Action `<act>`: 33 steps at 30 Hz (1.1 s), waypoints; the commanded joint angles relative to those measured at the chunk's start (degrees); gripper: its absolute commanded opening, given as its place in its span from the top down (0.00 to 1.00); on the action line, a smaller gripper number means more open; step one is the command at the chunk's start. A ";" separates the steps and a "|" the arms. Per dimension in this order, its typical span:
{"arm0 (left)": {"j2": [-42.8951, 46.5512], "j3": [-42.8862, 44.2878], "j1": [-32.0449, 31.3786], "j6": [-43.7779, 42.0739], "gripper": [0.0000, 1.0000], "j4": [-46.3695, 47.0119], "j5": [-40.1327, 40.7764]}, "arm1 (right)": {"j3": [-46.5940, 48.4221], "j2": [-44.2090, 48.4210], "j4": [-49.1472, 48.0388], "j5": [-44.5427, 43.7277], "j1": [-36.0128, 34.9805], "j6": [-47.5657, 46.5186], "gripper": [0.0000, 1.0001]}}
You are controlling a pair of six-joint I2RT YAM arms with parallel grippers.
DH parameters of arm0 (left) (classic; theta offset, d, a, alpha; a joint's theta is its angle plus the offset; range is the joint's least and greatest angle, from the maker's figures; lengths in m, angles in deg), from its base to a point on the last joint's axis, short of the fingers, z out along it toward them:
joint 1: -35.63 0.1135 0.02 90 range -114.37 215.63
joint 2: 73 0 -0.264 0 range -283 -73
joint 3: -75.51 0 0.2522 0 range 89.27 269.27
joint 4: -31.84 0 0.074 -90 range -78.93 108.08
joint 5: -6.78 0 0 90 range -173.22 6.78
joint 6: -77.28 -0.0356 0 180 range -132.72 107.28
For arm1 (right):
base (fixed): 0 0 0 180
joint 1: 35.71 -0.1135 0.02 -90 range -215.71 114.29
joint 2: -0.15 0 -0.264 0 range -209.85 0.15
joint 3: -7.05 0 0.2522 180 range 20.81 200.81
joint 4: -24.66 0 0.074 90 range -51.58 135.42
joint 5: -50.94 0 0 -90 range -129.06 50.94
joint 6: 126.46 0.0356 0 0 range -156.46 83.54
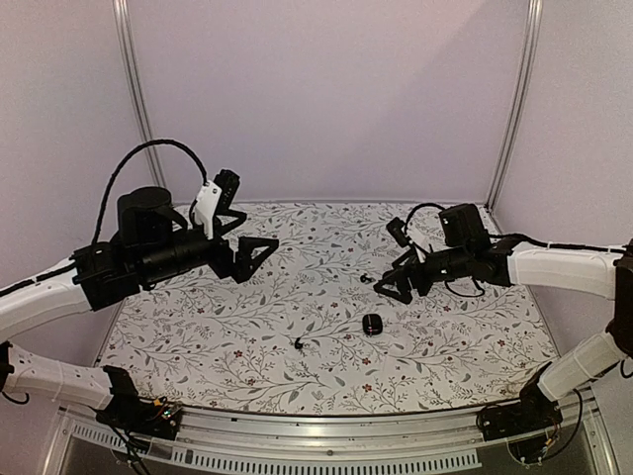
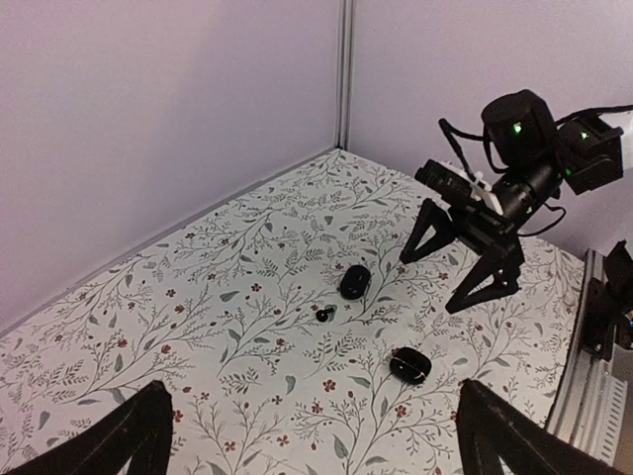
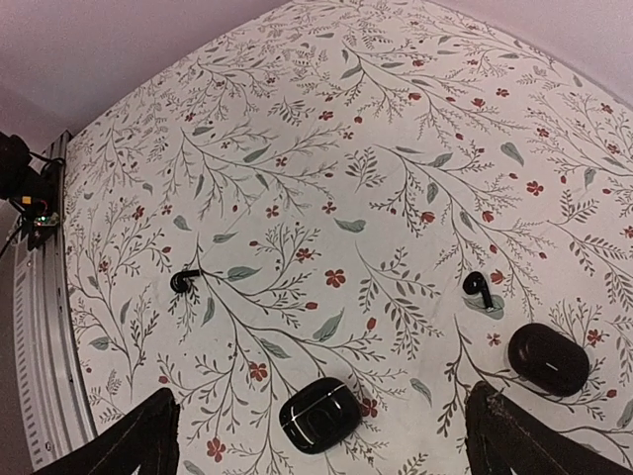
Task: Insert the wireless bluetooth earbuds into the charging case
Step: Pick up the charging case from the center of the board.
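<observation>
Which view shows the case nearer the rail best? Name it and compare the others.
Right wrist. The case lies close under that camera, so it looks large, and its rounded outline and a pale line on its top are clear. Top external shows it only as a small dark blob. Left wrist shows it small and dark, with no surface detail.

1. The left hand (image 2: 312, 394) shows in its wrist view only as two dark fingers (image 2: 124, 440) at the bottom corners, cut off by the lower edge.
2. The right hand (image 3: 321, 394) is cropped the same way; its fingers (image 3: 134, 440) run off the bottom edge.
3. From above, the earbud (image 1: 299, 343) is a dark speck; its stem cannot be made out.
4. A dark bit (image 1: 364, 279) just beside the right hand is too small to name from above.
5. The case (image 3: 316, 416) is shut.
</observation>
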 commanded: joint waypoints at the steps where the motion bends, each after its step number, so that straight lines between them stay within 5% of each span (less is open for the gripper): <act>1: 0.20 -1.71 0.87 1.71 0.00 1.04 -5.40 | -0.14 -5.43 2.99 -0.75 -0.43 -8.26 0.01; 33: 1.30 -4.51 0.83 2.30 0.00 4.27 -8.90 | 1.42 -19.80 5.52 -7.82 -7.06 -20.80 0.08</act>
